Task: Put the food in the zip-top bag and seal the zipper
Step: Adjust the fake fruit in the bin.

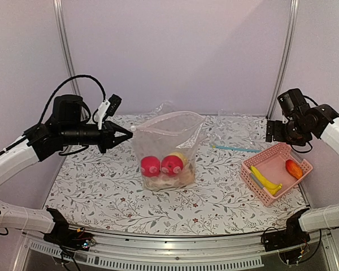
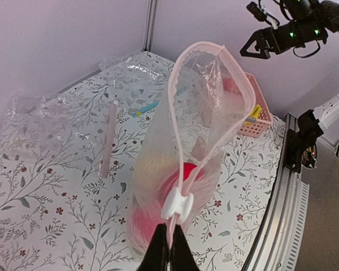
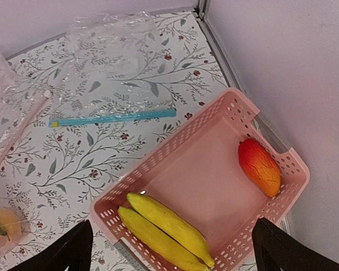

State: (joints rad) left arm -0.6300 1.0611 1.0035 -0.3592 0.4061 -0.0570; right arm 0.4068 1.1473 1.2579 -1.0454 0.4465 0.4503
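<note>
The zip-top bag (image 1: 165,148) stands upright at the table's middle, its mouth wide open. Its zipper edge (image 2: 242,84) looks pale pink, with a white slider (image 2: 177,204). My left gripper (image 1: 130,130) is shut on the bag's top corner, just below the slider in the left wrist view (image 2: 169,251). Inside lie two red round fruits (image 1: 150,165) (image 1: 172,164), a yellowish piece (image 1: 182,157) and a pale one (image 1: 164,181). My right gripper (image 1: 269,131) is open and empty above the pink basket (image 3: 237,104), which holds two bananas (image 3: 164,226) and an orange-red fruit (image 3: 260,166).
The pink basket (image 1: 254,179) sits at the right table edge. A flat clear bag with a teal strip (image 3: 113,118) lies behind it. More crinkly clear bags (image 2: 39,113) lie at the back, one with a pink strip (image 2: 108,141). Walls enclose the back and sides.
</note>
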